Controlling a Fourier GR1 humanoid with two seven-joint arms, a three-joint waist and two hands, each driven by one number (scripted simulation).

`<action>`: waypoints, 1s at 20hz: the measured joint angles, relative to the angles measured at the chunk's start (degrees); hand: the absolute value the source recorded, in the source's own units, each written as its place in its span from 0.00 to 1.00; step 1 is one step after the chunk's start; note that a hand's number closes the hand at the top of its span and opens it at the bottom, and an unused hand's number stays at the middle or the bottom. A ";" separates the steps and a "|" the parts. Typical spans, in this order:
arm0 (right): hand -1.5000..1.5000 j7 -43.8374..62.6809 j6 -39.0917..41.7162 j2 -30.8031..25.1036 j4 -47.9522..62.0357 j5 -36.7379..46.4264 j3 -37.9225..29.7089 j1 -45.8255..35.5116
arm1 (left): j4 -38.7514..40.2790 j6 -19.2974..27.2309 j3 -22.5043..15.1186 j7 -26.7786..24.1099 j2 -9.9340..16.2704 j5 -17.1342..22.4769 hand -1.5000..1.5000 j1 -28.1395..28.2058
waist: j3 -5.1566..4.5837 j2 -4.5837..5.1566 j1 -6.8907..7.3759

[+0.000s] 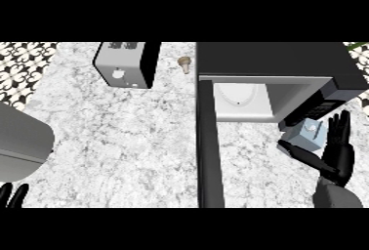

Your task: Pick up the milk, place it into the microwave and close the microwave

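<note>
The milk (305, 135), a small light-blue carton, stands on the counter just in front of the microwave's control panel. My right hand (337, 155) is open right beside it, fingers straight up on its right, thumb reaching under its near left corner. The black microwave (277, 61) sits at the back right with its white cavity (243, 101) showing. Its door (207, 146) is swung open toward me, seen edge-on as a dark bar. Only the fingertips of my left hand (13, 195) show at the lower left edge, resting.
A toaster (126, 63) stands at the back, left of the microwave. A small tan object (185, 63) lies between them. A grey rounded shape (22, 141) fills the left edge. Patterned tiles (22, 63) border the marble counter (122, 141) at the left.
</note>
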 measured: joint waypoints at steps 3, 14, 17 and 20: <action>0.00 -2.40 -0.90 -1.29 4.75 -0.19 -1.91 -0.72 | -0.19 -0.36 0.67 0.51 0.06 0.91 0.00 -0.28 | 0.01 0.02 -0.03; 0.00 -11.34 7.61 -5.97 21.57 -2.52 -5.08 -3.67 | 1.08 -1.07 0.71 -0.62 -0.14 0.48 0.00 0.33 | 0.05 0.06 0.08; 0.00 -13.06 16.56 -6.02 23.49 -3.11 -3.17 -3.48 | 1.01 -1.25 1.74 -0.85 0.08 1.26 0.00 0.06 | 0.09 0.09 0.23; 1.00 -15.57 22.82 -5.58 24.62 -3.67 -1.90 -4.49 | 1.36 -0.88 0.76 -0.85 0.01 0.62 0.00 0.00 | 0.09 0.08 0.18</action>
